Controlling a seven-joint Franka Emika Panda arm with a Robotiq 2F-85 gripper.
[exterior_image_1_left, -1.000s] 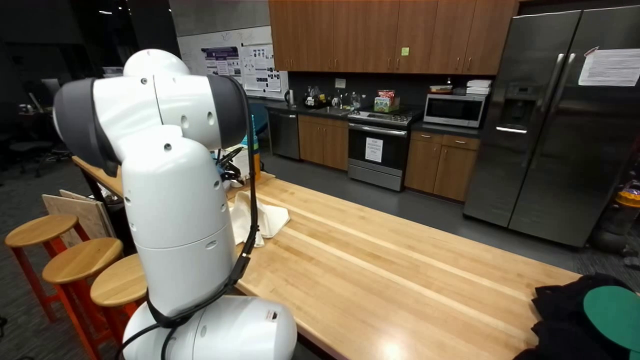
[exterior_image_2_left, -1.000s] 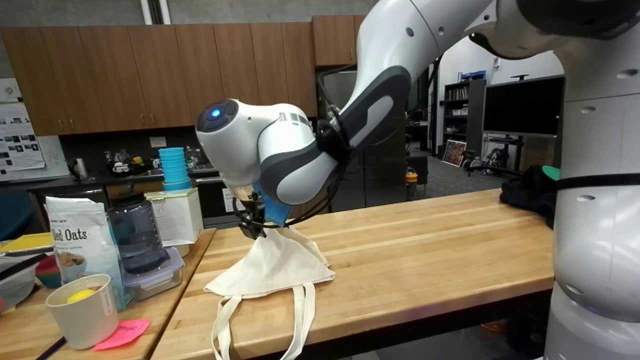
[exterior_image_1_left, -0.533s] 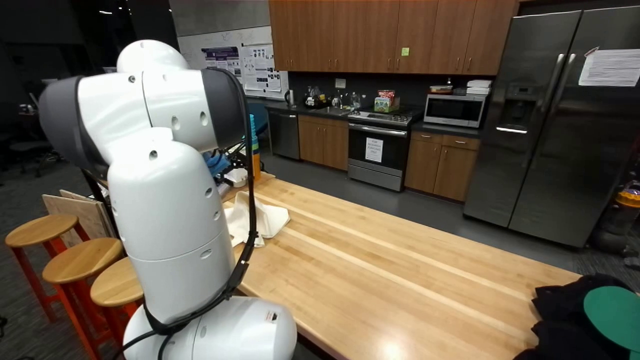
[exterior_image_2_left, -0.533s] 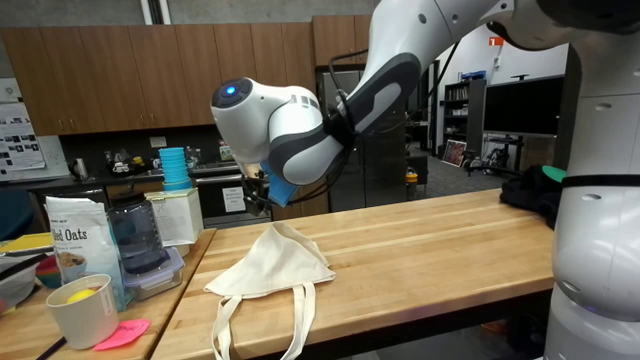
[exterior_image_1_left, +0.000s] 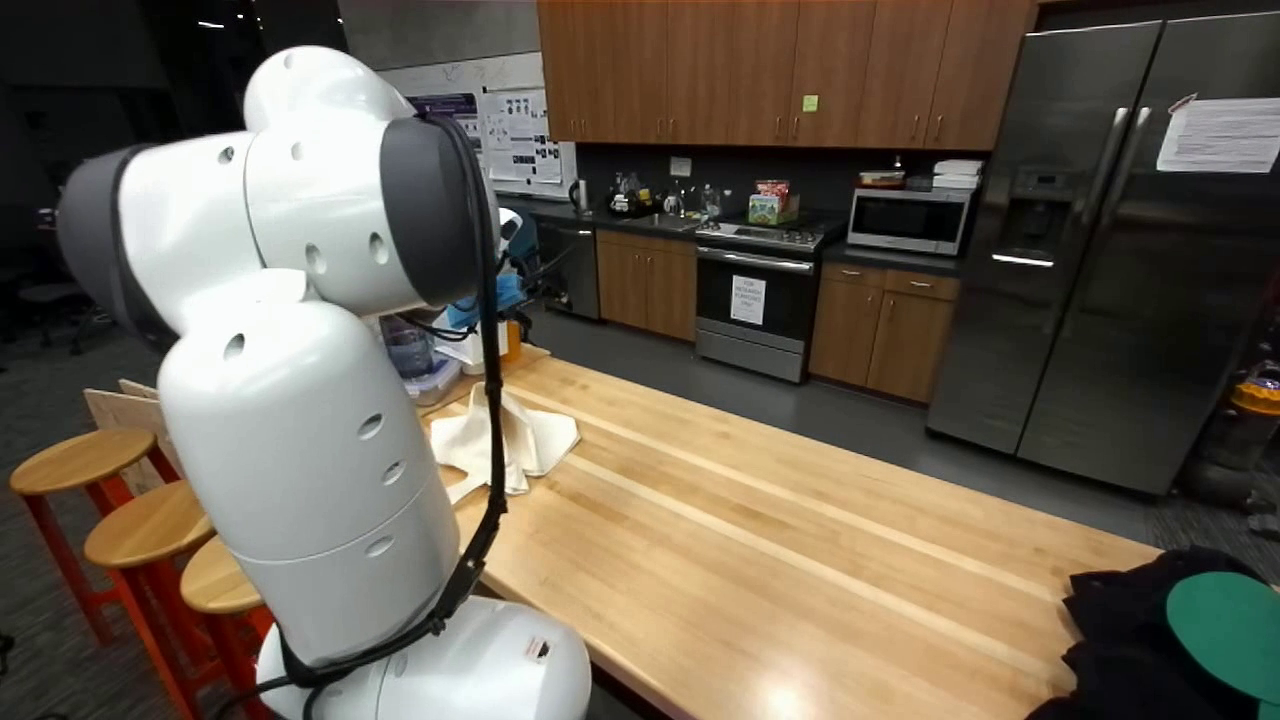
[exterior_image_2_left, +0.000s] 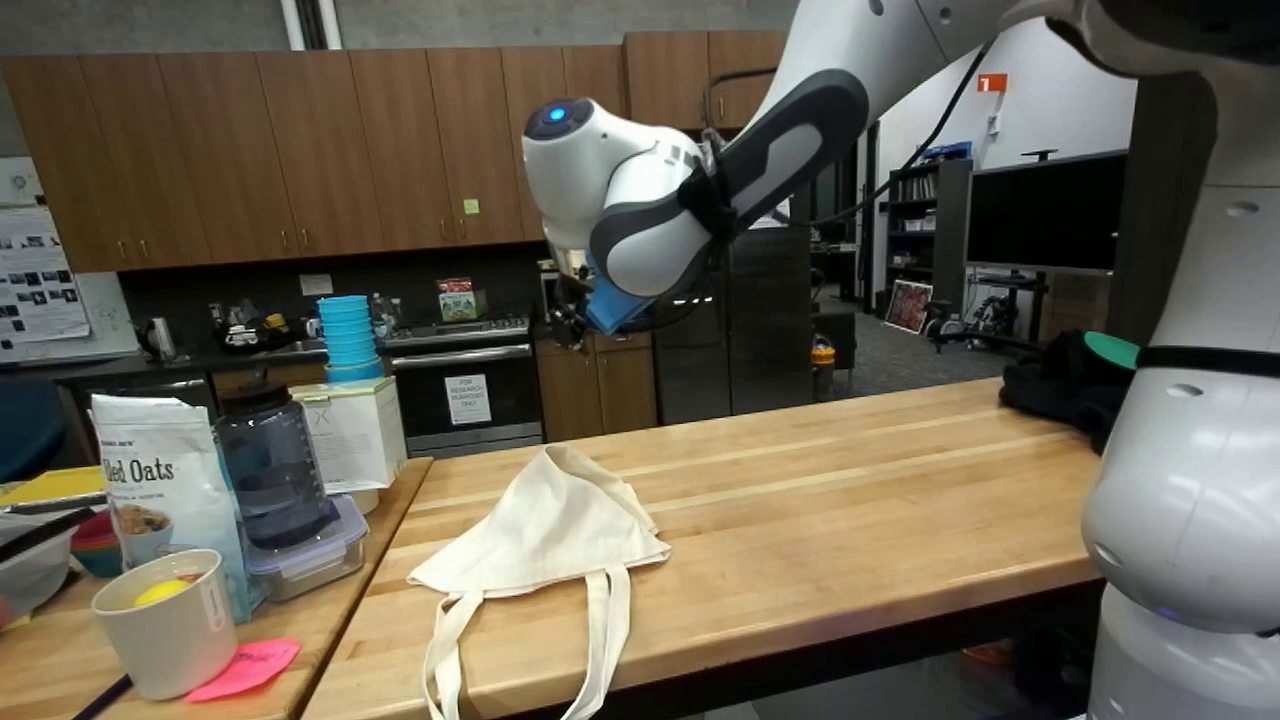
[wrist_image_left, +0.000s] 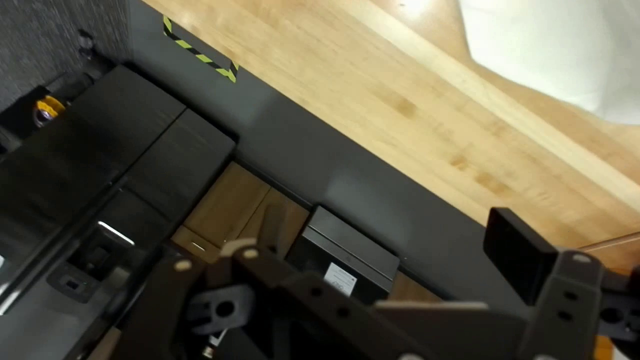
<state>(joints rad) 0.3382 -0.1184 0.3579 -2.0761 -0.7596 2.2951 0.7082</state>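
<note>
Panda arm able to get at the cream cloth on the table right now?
Likely yes: the open, empty hand hangs higher than the cream cloth, with nothing visible between them; it'd need lowering.

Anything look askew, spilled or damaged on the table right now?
No spill or damage shows. In both exterior views, the tote lies rumpled on the table, partly standing up in a peak instead of flat; its straps trail loosely toward the edge.
</note>
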